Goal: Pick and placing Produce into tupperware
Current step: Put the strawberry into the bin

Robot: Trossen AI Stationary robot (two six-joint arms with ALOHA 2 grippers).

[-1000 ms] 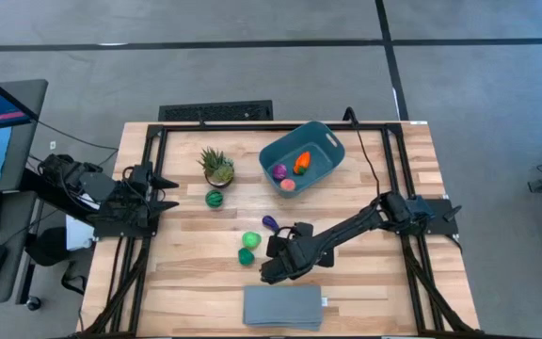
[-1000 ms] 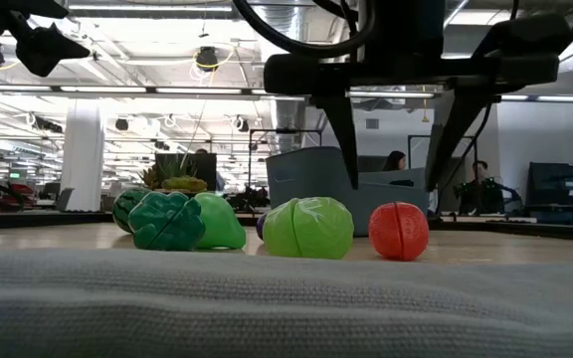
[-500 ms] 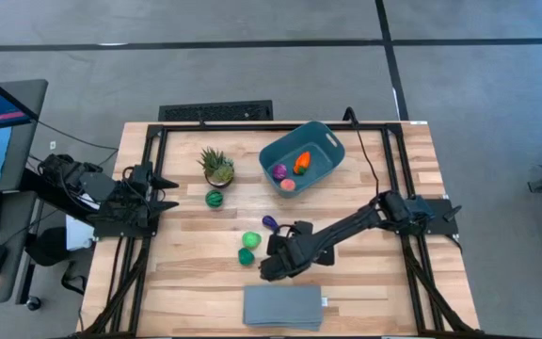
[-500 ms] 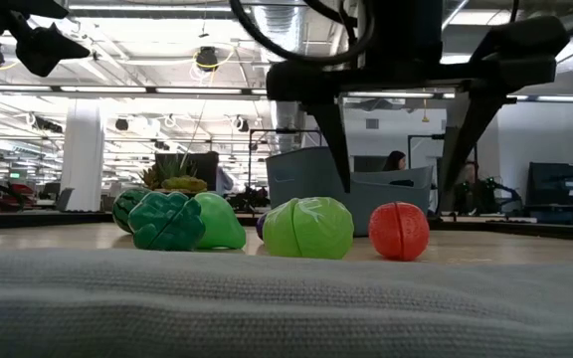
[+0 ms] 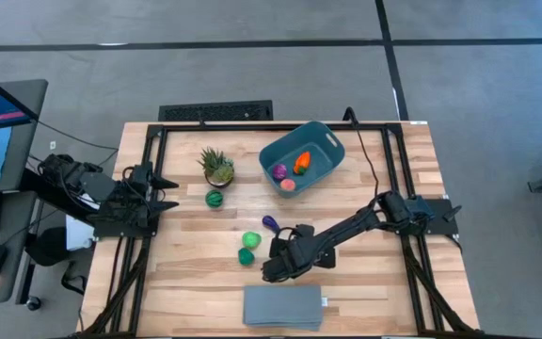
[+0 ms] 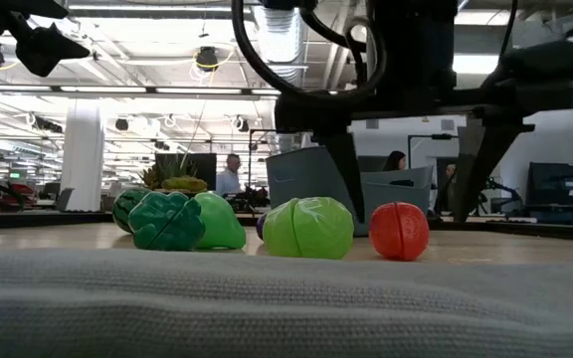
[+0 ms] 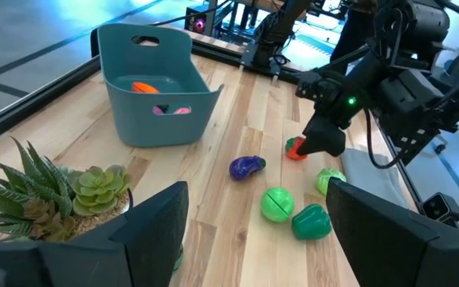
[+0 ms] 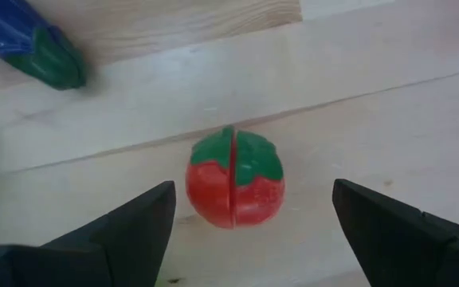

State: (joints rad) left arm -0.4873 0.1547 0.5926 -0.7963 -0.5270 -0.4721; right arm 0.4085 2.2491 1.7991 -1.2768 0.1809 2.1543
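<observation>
A red tomato with a green top lies on the wooden table. My right gripper hangs open just over it, pointing down, one finger on either side and clear of it. In the high view that gripper hides the tomato. Nearby lie two green pieces, a purple eggplant and a dark green piece. The teal tupperware stands at the far middle and holds an orange carrot, a purple piece and a pink one. My left gripper waits open at the table's left edge.
A spiky potted plant stands left of the tupperware. A flat grey slab lies at the near edge, just in front of my right gripper. Black frame rails run along the table's left and right sides. People show in the room behind.
My right gripper has opened wider over the tomato; its fingers now stand farther apart on either side of it. The tomato and the other produce have stayed where they were.
</observation>
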